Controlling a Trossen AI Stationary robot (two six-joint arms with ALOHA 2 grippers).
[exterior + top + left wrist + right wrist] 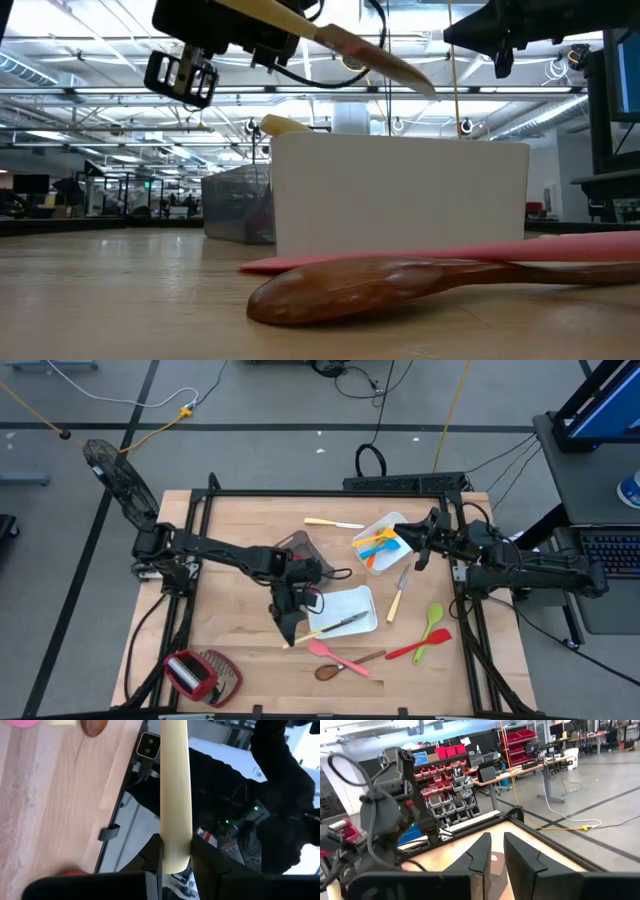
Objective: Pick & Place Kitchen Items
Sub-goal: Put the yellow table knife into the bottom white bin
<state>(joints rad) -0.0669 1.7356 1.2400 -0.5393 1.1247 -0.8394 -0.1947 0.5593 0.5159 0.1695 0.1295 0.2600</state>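
My left gripper hangs over the near left corner of a white tray at mid-table, shut on a pale-handled knife. The blade slopes down above the tray. My right gripper hangs lifted at the far right, shut on nothing, beside a second white tray holding blue, orange and yellow utensils. On the table lie another knife, a third knife, a green spatula, a red spoon, a pink spatula and a wooden spoon. My left gripper pinches the knife's pale handle at its butt end between the two fingers. The handle runs out from between the fingers, across them. The knife is lifted clear and tilted, its blade tip lower than the handle.
A red-and-mesh gadget lies at the near left corner. A grey bin stands behind my left arm. Black frame rails border the table. Bare wood stretches left of the centre tray.
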